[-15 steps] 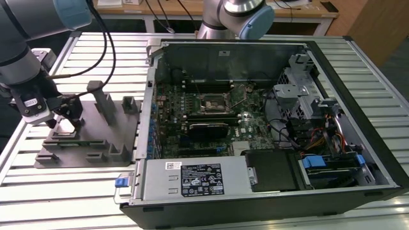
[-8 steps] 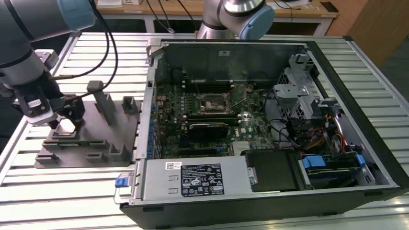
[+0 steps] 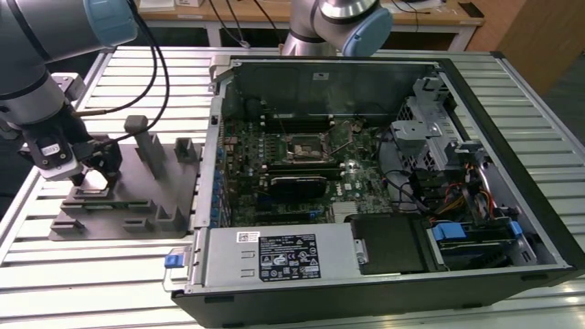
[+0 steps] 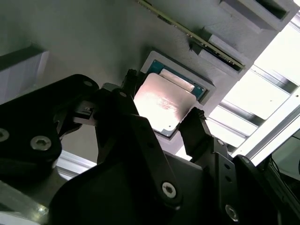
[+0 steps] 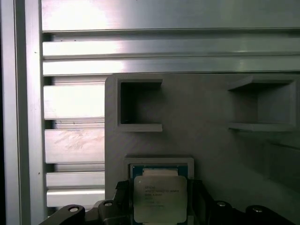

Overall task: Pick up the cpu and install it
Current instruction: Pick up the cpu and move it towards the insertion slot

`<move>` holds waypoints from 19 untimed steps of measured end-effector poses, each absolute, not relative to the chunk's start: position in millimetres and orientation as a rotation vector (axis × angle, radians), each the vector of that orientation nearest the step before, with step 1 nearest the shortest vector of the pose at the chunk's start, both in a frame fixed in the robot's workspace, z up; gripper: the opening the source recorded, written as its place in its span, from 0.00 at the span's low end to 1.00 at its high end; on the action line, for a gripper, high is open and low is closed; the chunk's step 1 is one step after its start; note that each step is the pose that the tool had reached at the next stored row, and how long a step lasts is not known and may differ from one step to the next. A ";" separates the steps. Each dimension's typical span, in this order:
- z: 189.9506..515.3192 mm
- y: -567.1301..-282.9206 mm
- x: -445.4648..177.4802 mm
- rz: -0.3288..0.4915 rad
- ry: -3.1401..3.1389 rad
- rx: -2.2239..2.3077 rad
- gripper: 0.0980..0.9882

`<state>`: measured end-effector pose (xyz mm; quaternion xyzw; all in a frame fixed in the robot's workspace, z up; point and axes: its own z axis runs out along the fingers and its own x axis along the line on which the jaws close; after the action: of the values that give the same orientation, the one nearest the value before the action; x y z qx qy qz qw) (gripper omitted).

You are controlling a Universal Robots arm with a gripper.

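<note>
Gripper low over the grey fixture at the exterior view's left, cpu lying in a square recess of the fixture right at the gripper's tip, its near edge cut off in the first wrist view, whether the gripper clamps it or stands loose cannot be told.

cpu in grey fixture recess, gripper either side, clamped or loose unclear

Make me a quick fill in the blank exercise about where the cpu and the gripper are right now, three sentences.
1. The cpu lies flat in a square recess of the ___ fixture.
2. The gripper has its two fingers one on each ___ of the cpu, clamped or loose cannot be told.
3. The open computer case stands to the exterior view's ___ of the fixture.
Missing words: gray; side; right.
</note>
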<state>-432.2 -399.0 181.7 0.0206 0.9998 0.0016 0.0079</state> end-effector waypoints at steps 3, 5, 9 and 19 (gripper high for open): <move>181.6 -399.0 -432.2 0.005 3.125 0.044 0.62; 181.6 -399.1 -432.2 0.005 3.126 0.027 0.62; 181.6 -399.1 -432.2 0.006 3.126 0.023 0.62; 181.6 -399.1 -432.2 0.005 3.126 0.023 0.60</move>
<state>-432.2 -399.1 181.6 0.0073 0.9999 0.0017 0.0079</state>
